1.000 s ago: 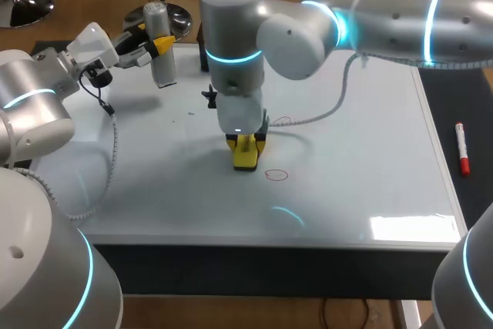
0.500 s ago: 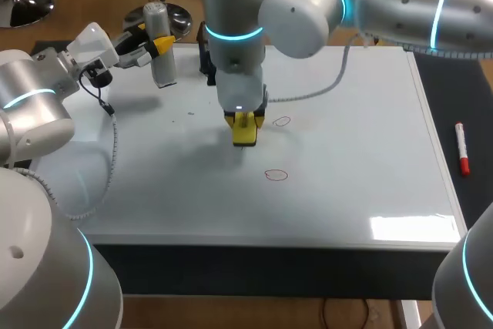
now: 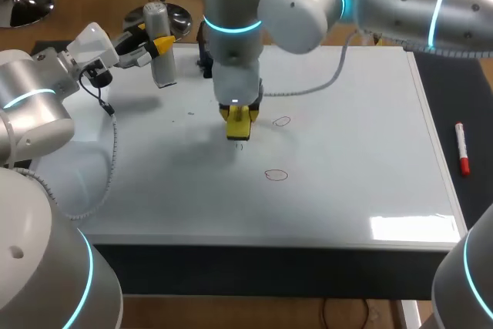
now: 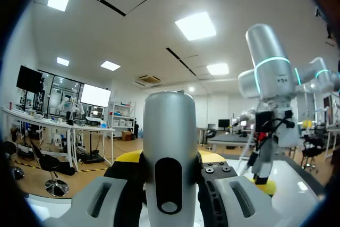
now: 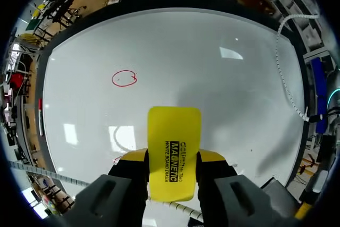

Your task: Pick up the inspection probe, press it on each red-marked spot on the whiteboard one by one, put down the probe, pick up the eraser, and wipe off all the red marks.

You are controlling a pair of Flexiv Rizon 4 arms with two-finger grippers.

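My right hand (image 3: 239,125) clamps the yellow eraser (image 3: 239,119) over the whiteboard (image 3: 347,167), near two red circles (image 3: 276,175); my left hand (image 3: 154,42) grips the inspection probe (image 3: 160,63) at the whiteboard's far edge.

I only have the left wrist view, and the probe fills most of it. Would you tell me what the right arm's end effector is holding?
Observer: In the right wrist view, the right end effector is shut on a yellow eraser, with one finger at each side.
Operator: Thank you. Is anything left to wipe?
Observer: Yes. The head view shows a red circle just right of the eraser and a second red circle nearer the front edge of the whiteboard.
Operator: And where does my own arm stand?
Observer: The left end effector holds the probe upright at the whiteboard's far left corner, well apart from the eraser.
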